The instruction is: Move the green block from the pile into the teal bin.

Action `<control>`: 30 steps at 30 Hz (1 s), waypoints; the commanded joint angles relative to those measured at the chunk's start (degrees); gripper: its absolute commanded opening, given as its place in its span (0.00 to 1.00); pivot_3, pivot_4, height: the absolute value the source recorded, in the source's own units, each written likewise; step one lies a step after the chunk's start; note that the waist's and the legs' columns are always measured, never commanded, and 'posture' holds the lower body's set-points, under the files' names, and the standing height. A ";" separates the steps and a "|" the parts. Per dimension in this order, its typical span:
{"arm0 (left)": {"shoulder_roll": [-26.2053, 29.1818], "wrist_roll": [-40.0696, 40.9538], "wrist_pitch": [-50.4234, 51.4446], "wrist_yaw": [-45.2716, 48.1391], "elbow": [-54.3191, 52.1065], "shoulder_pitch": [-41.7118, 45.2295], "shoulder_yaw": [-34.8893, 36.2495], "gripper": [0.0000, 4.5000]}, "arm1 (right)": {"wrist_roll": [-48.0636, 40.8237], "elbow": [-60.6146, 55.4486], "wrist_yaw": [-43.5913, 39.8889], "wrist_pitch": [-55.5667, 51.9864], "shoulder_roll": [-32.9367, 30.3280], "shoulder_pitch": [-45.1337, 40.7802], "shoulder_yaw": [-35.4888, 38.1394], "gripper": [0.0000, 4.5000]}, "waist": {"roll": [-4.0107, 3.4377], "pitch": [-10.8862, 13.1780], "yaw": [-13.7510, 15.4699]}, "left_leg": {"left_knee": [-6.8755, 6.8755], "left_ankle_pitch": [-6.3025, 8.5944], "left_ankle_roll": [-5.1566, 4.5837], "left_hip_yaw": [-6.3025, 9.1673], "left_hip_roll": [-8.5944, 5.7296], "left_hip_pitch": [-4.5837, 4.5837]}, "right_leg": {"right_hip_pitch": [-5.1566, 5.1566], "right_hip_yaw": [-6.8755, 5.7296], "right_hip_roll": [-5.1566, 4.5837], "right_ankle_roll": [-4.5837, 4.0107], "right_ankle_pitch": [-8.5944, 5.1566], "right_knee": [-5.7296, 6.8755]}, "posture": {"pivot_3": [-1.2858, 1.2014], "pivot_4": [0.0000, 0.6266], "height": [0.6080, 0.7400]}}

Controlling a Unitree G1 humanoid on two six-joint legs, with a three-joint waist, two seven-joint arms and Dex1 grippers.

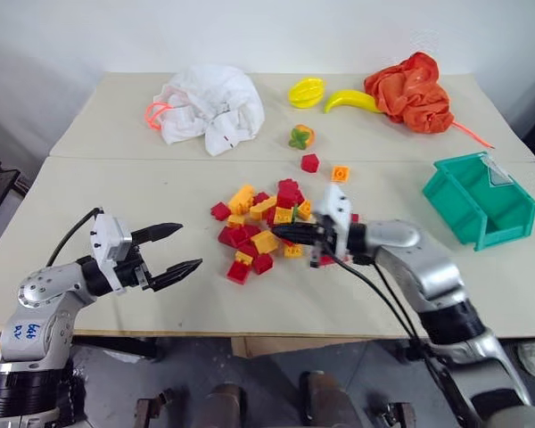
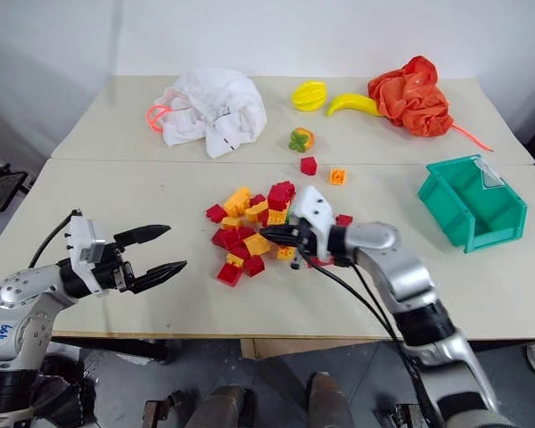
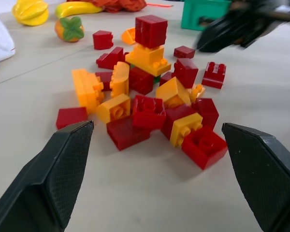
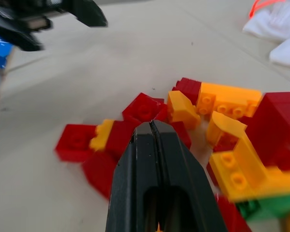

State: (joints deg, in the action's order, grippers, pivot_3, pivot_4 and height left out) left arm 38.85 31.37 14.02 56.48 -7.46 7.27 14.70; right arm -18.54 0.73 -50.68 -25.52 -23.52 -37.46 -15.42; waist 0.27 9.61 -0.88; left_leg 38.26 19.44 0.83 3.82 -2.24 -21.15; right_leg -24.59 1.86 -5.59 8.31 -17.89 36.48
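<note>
Green block (image 4: 273, 205) mostly buried under yellow and red bricks of pile (image 4: 217, 130); only sliver showed at frame edge in right wrist view, shape unreadable. In left wrist view, teal bin (image 3: 203, 12) was cut off by top edge, right gripper (image 3: 217, 38) blurred. White cloth (image 3: 0, 43) cropped at side. Left gripper (image 4: 94, 17) smeared, partly out of frame.

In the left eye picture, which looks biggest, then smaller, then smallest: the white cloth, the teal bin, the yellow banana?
1. White cloth, biggest.
2. Teal bin, a bit smaller, though it sits nearer the camera, so that is unsure.
3. Yellow banana, clearly smallest.
</note>
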 commanded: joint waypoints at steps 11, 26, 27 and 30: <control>-0.82 -0.52 -1.38 -3.04 -1.51 0.88 0.47 1.00 | 9.86 26.61 8.25 11.32 1.15 -10.80 7.01 0.00 | -0.01 0.01 -0.83 | -0.06 0.00 -0.01 0.06 -0.07 -0.06 | 0.01 -0.11 -0.03 0.01 0.00 0.06 | 0.52 0.24 1.00; -2.31 -1.46 -1.32 -3.22 0.45 3.51 -1.56 1.00 | 9.57 10.68 -2.95 15.17 0.49 2.98 3.92 0.00 | -0.02 0.01 -1.74 | -0.08 0.01 0.00 0.04 0.00 -0.07 | 0.01 -0.10 0.01 0.01 0.01 0.06 | 0.52 0.24 1.00; -2.37 -1.43 -1.21 -3.25 0.40 3.38 -1.57 1.00 | 9.47 7.93 -3.37 13.84 -0.16 4.66 3.51 0.00 | -0.02 0.01 -1.64 | -0.07 0.01 0.00 0.04 0.00 -0.07 | 0.01 -0.09 0.01 0.01 0.00 0.07 | 0.52 0.24 1.00; -2.46 -1.45 -1.07 -3.27 0.20 2.95 -1.59 1.00 | 9.49 2.76 -3.95 11.62 -2.66 8.53 3.90 0.00 | -0.02 0.01 -1.06 | -0.06 0.01 0.00 0.06 -0.01 -0.07 | 0.02 -0.09 0.00 0.01 0.00 0.05 | 0.52 0.24 1.00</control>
State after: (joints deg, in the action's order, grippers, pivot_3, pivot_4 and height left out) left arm 36.38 29.57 13.62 53.24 -6.07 10.60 12.33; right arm -8.32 7.20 -54.05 -13.08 -24.79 -29.68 -12.55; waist 0.25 9.63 -1.94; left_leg 38.20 19.45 0.83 3.88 -2.27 -21.22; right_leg -24.56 1.77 -5.59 8.32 -17.88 36.52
